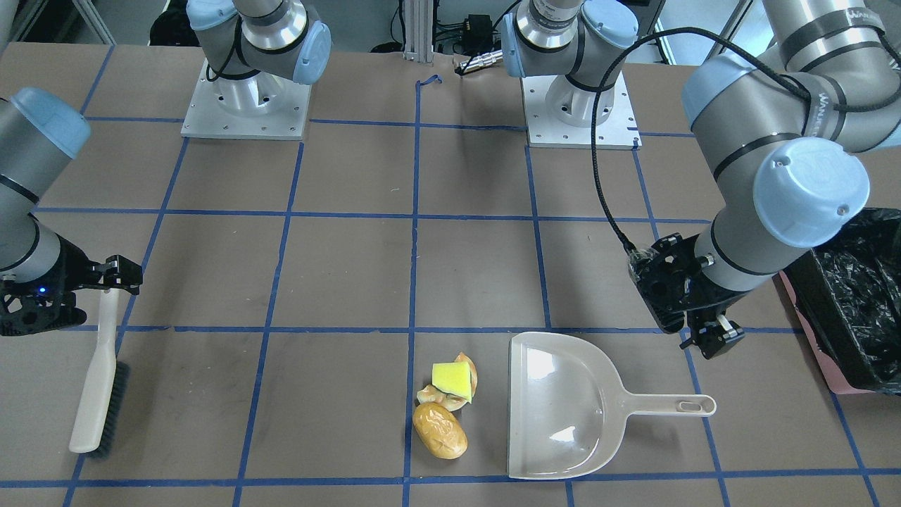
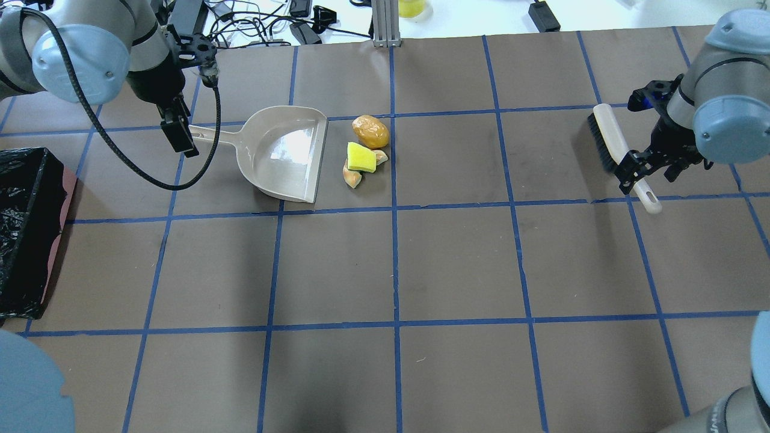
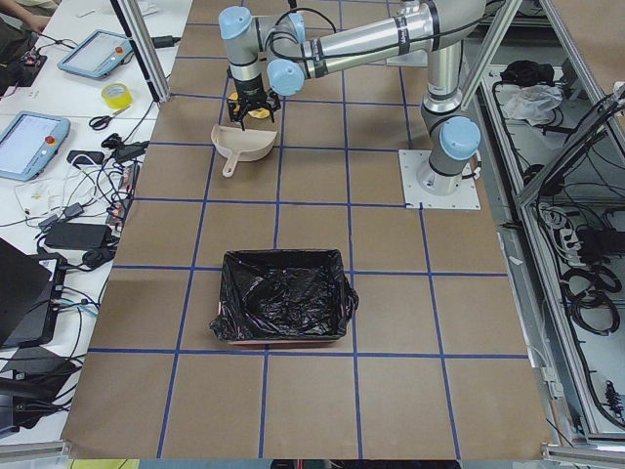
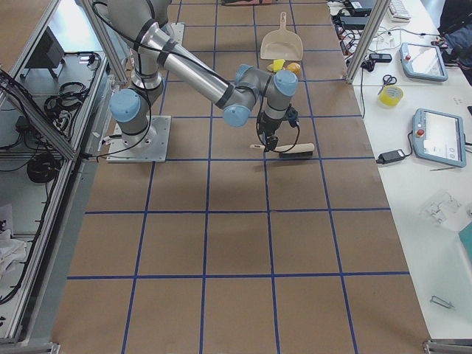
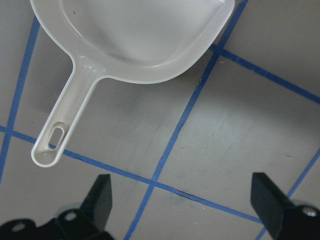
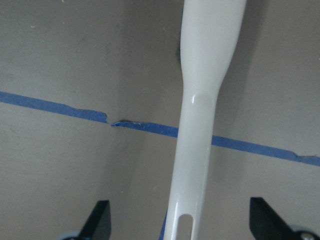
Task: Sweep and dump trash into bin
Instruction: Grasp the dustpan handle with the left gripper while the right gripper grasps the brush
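Smooth beige plastic dustpan lies flat on the desk, its slim handle pointing toward the wide-open left pincer, which hovers just short of the tip. The trash (lumpy potato, sponge wedge, papery peels) sits beyond the pan's mouth. The black-lined bin stands to one side of that pincer. The right pincer, fingers wide, straddles the glossy brush handle.

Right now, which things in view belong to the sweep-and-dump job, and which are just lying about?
Job:
trash
dustpan
brush
bin

Lying about, on the side bench off the table:
yellow tape roll
scissors
blue-edged tablet
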